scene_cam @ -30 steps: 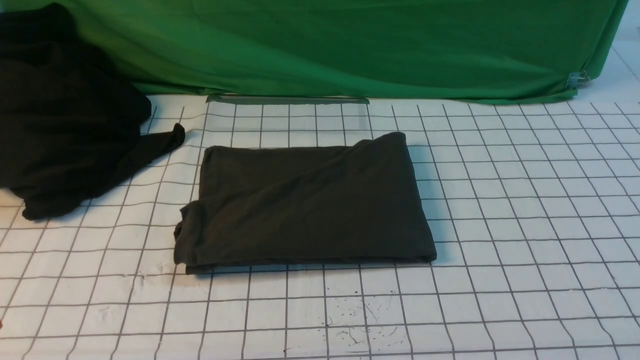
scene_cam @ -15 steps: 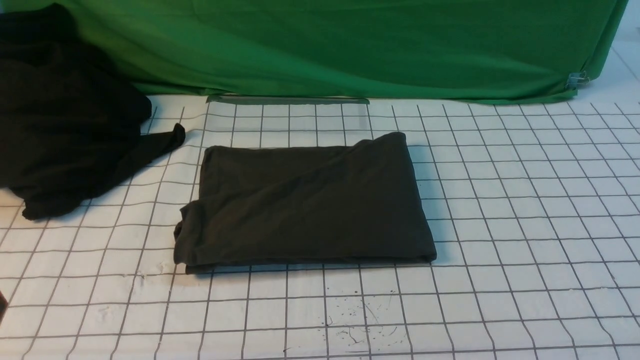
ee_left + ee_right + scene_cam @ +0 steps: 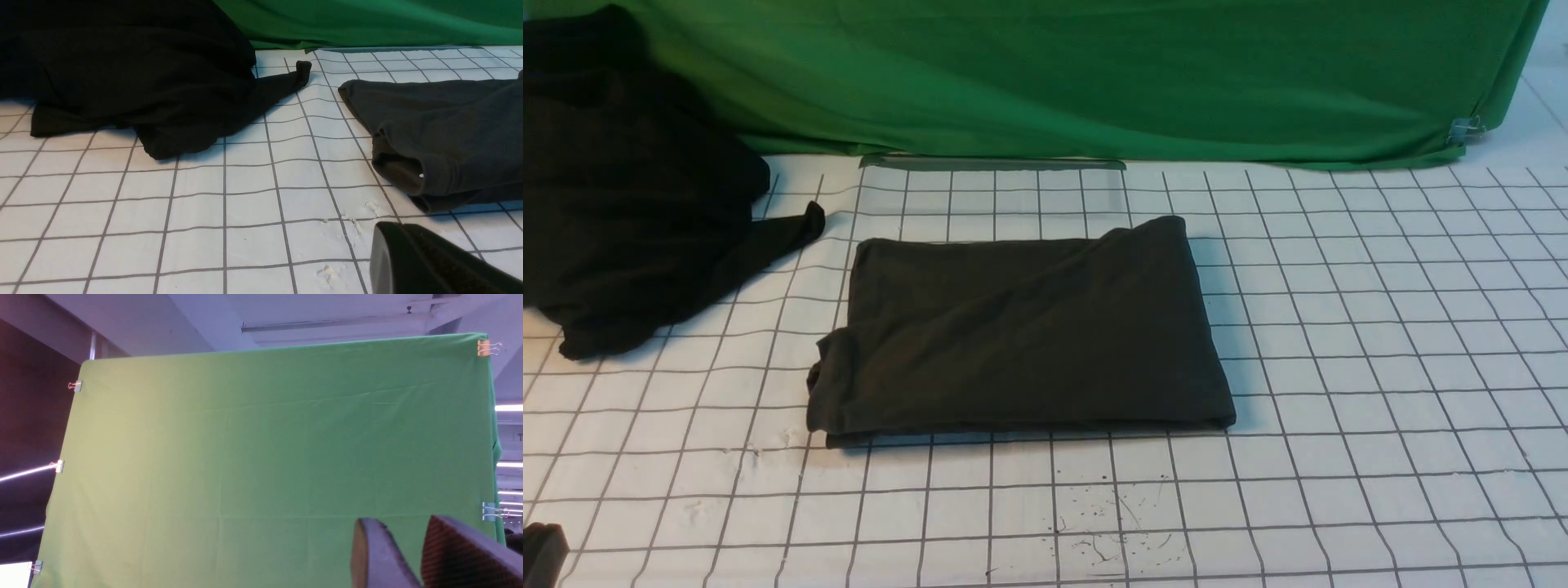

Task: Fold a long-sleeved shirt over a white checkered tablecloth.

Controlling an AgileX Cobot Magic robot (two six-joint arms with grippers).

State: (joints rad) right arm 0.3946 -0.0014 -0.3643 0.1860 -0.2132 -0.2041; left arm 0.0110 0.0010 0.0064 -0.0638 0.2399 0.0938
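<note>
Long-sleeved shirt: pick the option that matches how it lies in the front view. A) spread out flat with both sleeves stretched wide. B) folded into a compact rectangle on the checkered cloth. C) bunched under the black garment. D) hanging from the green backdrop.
B: the long-sleeved shirt lies as a folded rectangle on the white checkered tablecloth, apart from the crumpled black garment to its left, and no hand touches it.

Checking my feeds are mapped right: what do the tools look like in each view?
Little shows. Left tool: black, rounded tip, finely textured pad; a dark corner of it in the front view. Right tool: two dark grey fingers, one with a cross-hatched pad. No cables or markings visible.
</note>
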